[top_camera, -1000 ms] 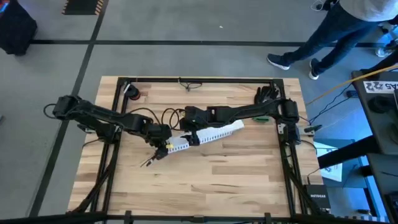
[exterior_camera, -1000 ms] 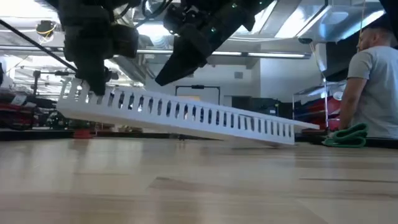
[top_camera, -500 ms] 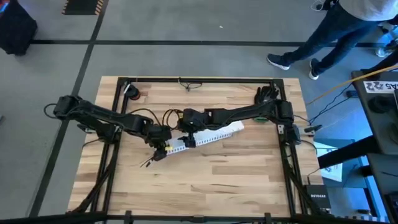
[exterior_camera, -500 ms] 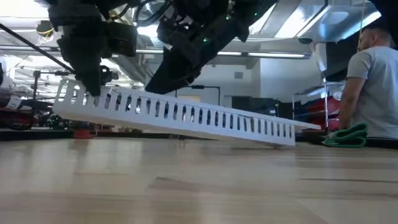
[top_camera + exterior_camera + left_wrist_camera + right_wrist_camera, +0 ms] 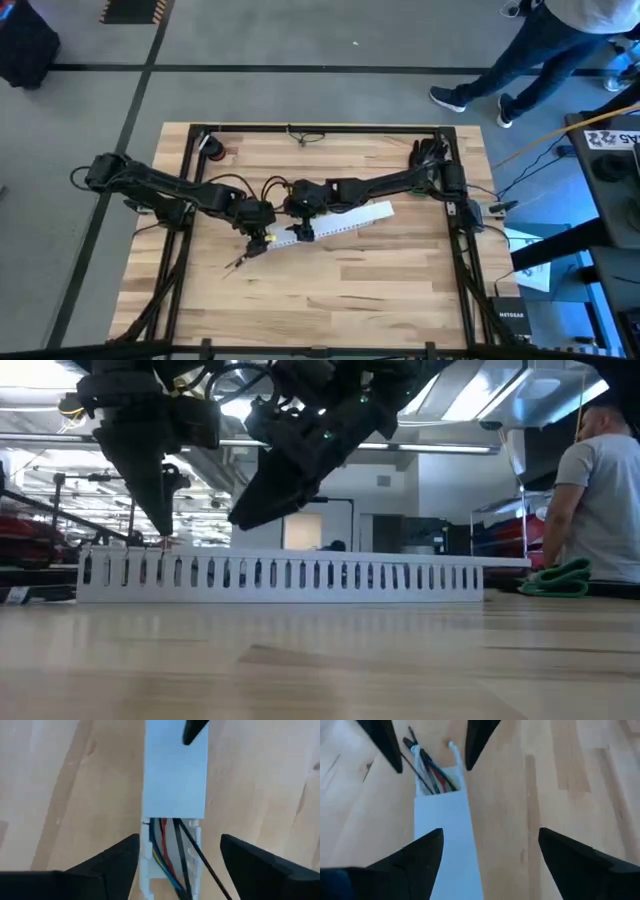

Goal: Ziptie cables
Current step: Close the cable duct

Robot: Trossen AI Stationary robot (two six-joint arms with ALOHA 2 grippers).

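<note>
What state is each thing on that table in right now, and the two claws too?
White slotted channel: lying flat on the table, cover on most of its length.
Cables: inside the channel, ends sticking out of its open end.
Left gripper: open, straddling the channel's end.
Right gripper: open, above the channel.

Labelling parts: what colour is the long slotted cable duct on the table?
White slotted plastic duct; clearest in the low view.
</note>
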